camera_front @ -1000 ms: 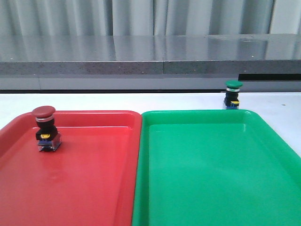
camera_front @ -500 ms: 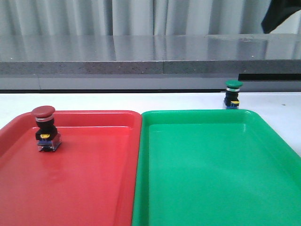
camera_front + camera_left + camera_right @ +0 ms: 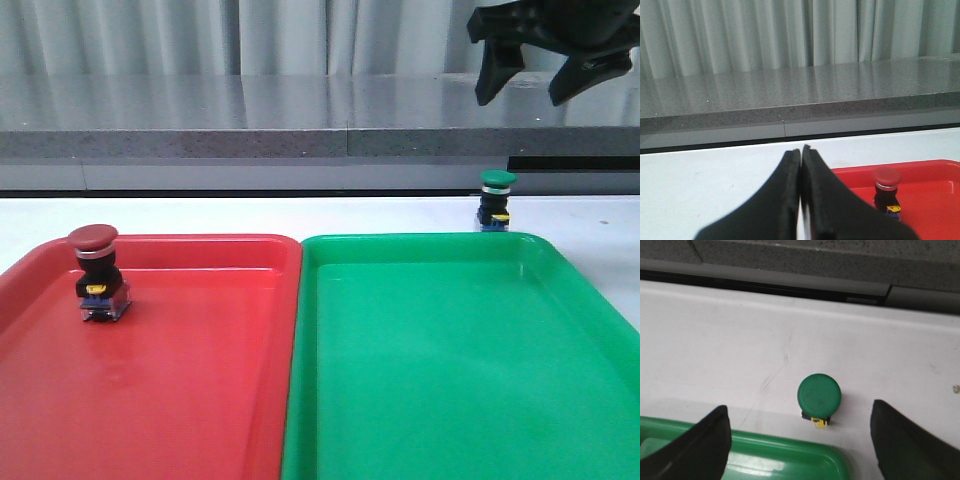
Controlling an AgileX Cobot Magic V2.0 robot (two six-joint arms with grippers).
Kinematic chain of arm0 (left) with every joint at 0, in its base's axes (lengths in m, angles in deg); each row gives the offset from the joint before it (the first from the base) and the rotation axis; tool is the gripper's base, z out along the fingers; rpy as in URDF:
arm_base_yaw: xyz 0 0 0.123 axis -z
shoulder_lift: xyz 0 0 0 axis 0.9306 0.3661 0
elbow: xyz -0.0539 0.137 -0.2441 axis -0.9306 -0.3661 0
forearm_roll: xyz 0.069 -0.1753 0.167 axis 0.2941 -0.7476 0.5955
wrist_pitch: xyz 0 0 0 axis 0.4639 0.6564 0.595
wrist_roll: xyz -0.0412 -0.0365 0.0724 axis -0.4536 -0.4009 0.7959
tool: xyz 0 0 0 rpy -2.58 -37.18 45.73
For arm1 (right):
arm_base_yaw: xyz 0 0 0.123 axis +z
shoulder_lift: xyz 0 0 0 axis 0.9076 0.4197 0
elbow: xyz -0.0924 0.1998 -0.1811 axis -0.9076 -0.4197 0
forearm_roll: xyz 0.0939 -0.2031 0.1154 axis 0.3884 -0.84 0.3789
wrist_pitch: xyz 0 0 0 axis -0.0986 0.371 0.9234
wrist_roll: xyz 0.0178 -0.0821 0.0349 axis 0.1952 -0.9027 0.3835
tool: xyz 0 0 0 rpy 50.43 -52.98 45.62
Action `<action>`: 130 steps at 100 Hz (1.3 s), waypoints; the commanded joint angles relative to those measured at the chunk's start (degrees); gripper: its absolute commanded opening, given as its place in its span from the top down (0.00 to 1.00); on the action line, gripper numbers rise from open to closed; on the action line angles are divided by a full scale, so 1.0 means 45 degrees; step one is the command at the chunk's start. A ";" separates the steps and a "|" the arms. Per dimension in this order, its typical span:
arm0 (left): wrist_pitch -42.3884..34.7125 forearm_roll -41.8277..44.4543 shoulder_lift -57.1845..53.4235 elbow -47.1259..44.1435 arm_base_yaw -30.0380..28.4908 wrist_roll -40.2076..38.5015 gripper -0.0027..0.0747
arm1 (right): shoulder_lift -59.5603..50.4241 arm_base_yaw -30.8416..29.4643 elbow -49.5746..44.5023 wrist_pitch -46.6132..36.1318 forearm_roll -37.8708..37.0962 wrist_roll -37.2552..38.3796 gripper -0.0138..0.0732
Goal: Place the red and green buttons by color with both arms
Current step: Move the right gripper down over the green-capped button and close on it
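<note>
The red button (image 3: 95, 270) stands upright inside the red tray (image 3: 200, 380), near its far left corner. Off the trays, the green button (image 3: 496, 200) stands on the white table just behind the green tray (image 3: 450, 380). High above the green button hangs my right gripper (image 3: 522, 95), open and empty. In the right wrist view the green button (image 3: 819, 395) shows from above between the spread fingers of that gripper (image 3: 800, 410), beside the green tray's rim (image 3: 765, 455). My left gripper (image 3: 801, 150) is shut on nothing, with the red button (image 3: 886, 187) off to one side.
The two trays lie side by side and touch along their inner rims. A grey stone ledge (image 3: 300, 140) runs across behind the white table, with a pale curtain beyond. The left arm is out of the front view.
My right gripper has come into the front view from the upper right and now hangs open above the green button. Both buttons and both trays have stayed put.
</note>
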 commanded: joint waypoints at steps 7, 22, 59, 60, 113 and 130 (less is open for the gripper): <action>-0.1118 -0.0096 -0.0420 -0.0317 -0.0058 -0.0074 0.99 | 0.0400 -0.0138 0.1220 -0.0682 -0.0140 -0.0189 0.19; -0.1118 -0.0096 -0.0420 -0.0317 -0.0058 -0.0074 0.99 | 0.1171 -0.0374 0.1547 -0.0708 -0.0157 -0.0189 0.19; -0.1118 -0.0096 -0.0420 -0.0317 -0.0058 -0.0074 0.99 | 0.1867 -0.0562 0.1568 -0.1096 -0.0157 -0.0189 0.19; -0.1118 -0.0096 -0.0420 -0.0317 -0.0058 -0.0074 0.99 | 0.1867 -0.0561 0.1568 -0.1123 -0.0157 -0.0189 0.19; -0.1118 -0.0096 -0.0420 -0.0317 -0.0058 -0.0074 0.99 | 0.2692 -0.0215 0.1568 -0.1449 -0.0157 -0.0189 0.19; -0.1118 -0.0096 -0.0420 -0.0317 -0.0058 -0.0074 0.99 | 0.2692 -0.0215 0.1568 -0.1573 -0.0157 -0.0189 0.20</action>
